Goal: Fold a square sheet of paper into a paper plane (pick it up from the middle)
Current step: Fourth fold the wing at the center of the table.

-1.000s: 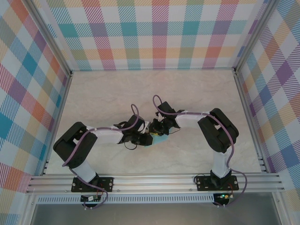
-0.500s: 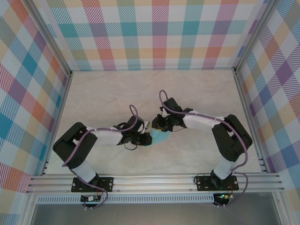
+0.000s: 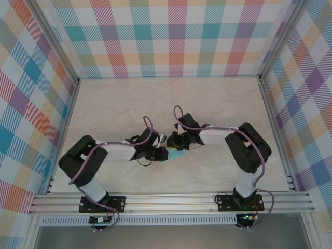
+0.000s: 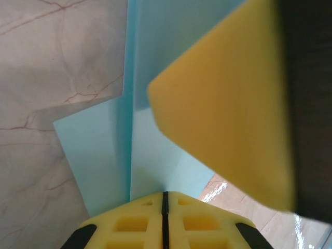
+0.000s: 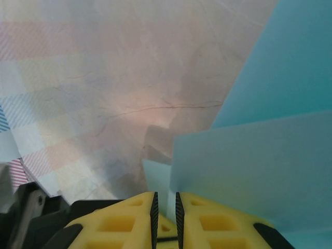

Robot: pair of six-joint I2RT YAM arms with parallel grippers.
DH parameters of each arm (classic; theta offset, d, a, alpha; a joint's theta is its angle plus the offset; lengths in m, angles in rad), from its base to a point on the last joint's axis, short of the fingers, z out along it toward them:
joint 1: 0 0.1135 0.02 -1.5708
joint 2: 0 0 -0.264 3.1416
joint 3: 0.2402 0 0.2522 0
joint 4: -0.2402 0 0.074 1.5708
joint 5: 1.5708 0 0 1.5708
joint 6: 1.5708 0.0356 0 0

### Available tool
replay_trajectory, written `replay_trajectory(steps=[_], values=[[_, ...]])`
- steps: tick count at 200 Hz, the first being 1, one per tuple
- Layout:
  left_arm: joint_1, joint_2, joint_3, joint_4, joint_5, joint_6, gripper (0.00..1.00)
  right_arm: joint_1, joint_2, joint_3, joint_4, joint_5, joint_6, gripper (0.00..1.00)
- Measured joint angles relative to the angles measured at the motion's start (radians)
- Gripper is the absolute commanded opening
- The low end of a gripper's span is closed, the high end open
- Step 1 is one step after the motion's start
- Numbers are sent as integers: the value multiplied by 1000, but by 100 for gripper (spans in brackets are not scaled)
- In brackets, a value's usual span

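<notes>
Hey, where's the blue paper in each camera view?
Top external: blue paper, a small patch near the table's middle.
Left wrist: blue paper fills the centre, top to bottom.
Right wrist: blue paper covers the right side.
Shared landmark: marbled tabletop beneath it.

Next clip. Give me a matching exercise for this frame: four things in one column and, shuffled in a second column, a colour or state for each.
Things
1. left gripper
2. right gripper
3. sheet of paper
4. table

Colour or state
A. pale, marbled with thin veins
B. light blue, with a straight crease
C. jaws pressed to a thin seam on the paper's edge
D. jaws a narrow slit apart, paper between them

Pairs: 1-C, 2-D, 3-B, 4-A
</notes>
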State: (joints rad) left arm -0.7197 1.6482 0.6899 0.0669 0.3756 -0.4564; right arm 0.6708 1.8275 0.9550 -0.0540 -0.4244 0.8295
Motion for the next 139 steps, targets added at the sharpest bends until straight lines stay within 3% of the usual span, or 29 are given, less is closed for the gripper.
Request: replay_trajectory(steps=[139], values=[[0,-9,-28,42,1,-1,2,-97,57,-59,174,-126,-39,21]])
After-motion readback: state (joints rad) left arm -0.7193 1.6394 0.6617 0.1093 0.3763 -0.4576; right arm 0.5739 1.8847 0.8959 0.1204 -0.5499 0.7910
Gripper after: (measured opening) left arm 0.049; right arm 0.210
